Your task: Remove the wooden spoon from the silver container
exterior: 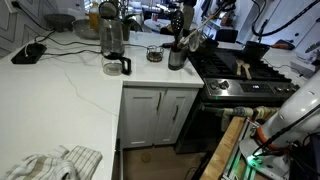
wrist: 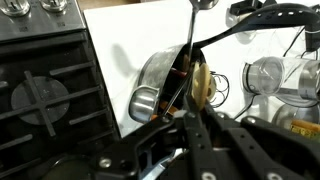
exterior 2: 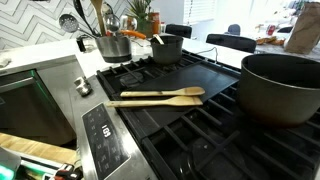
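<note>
The silver container stands on the white counter next to the stove and holds several utensils. In the wrist view it is seen from above, with dark utensils sticking out. The wooden spoon's tan handle runs from my fingertips down to the container's mouth. My gripper hangs above the container, off to one side. In the wrist view its dark fingers meet at the upper end of the spoon's handle and look shut on it.
A glass carafe and a small wire holder stand beside the container. Two wooden spatulas lie on the stove's griddle. A big dark pot and a smaller dark pot are on the stove.
</note>
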Available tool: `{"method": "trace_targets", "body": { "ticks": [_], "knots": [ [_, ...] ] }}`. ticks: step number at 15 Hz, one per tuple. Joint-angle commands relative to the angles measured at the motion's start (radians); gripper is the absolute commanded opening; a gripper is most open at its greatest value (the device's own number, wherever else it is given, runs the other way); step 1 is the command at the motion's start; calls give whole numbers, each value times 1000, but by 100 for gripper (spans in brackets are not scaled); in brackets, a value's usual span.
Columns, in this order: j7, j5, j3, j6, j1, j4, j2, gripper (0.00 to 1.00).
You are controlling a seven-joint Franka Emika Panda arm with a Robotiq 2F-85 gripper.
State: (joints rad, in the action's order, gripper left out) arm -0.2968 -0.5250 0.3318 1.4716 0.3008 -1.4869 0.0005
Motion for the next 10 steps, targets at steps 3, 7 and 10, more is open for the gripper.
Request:
{"method": "trace_targets", "body": {
  "ticks": [3, 7, 10],
  "knots": [
    [-34, 19, -4, -44, 8, 2, -16, 2],
    [-44, 15, 0, -36, 11, -24, -64, 2],
    [-42, 4, 8, -40, 16, -56, -123, 2]
  ]
}}
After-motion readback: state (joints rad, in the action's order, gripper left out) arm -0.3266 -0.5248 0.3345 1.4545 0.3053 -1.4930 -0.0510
